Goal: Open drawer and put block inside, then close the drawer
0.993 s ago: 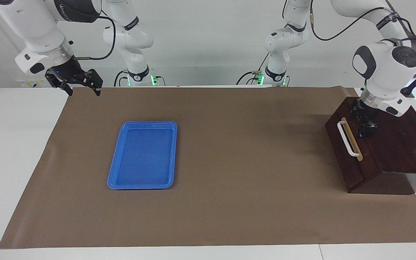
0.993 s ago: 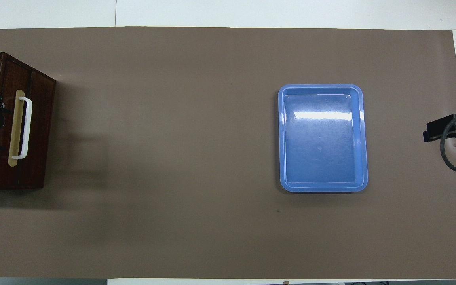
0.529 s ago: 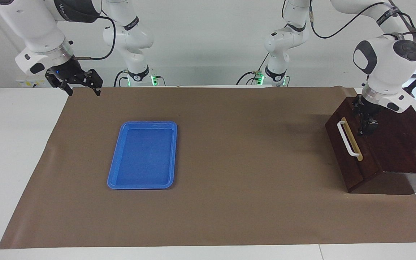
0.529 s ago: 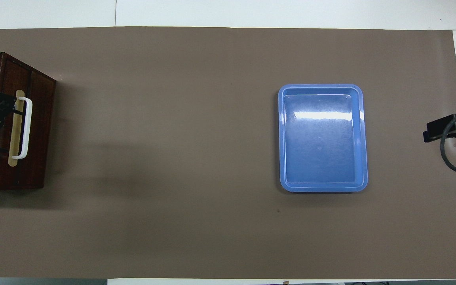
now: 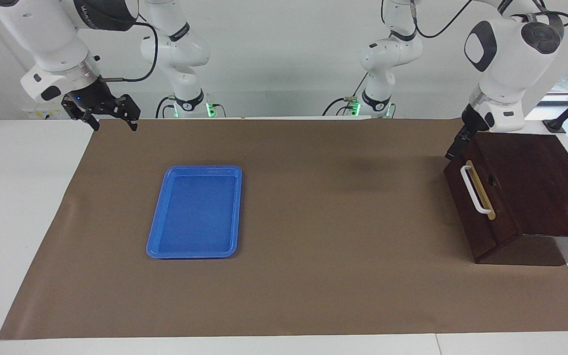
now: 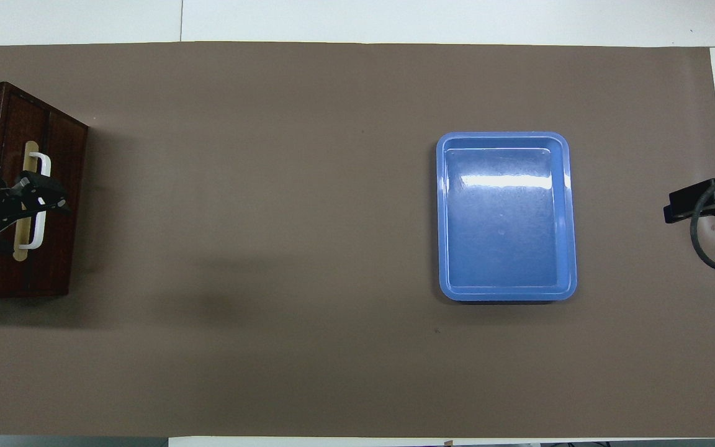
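The dark brown drawer (image 5: 481, 207) is shut in its cabinet (image 5: 540, 187) at the left arm's end of the table. Its white bar handle (image 5: 473, 189) faces the middle of the mat. The drawer also shows in the overhead view (image 6: 53, 248). My left gripper (image 5: 456, 146) hangs raised over the cabinet's front edge, and in the overhead view (image 6: 40, 194) it covers part of the handle (image 6: 40, 162). My right gripper (image 5: 114, 123) is open and empty, and waits above the middle of the mat's edge at the right arm's end. The yellow block is not in view.
An empty blue tray (image 5: 195, 212) lies on the brown mat (image 5: 343, 246) toward the right arm's end; it also shows in the overhead view (image 6: 506, 216). White table borders the mat on all sides.
My left gripper has lifted off the cabinet's top and moved up over its front edge. The drawer stays shut. The right arm has not moved.
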Robot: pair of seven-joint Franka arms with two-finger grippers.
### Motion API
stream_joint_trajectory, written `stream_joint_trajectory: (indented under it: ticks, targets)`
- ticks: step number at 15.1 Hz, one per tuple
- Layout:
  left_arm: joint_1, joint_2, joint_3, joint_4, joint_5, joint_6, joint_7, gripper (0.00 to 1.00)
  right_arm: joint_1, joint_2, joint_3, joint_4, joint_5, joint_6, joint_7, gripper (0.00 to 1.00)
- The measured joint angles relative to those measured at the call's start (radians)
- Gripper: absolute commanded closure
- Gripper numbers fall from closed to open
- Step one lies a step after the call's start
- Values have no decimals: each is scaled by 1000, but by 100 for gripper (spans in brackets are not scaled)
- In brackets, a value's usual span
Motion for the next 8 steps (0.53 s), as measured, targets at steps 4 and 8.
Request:
stream_joint_trajectory:
  ticks: [4,8]
  targets:
    - [-47,-1,-1,28,-1,6,89,0,0,0,0,0,0,0,0,0]
    - [-105,0,-2,44,-2,6,84,0,0,0,0,0,0,0,0,0]
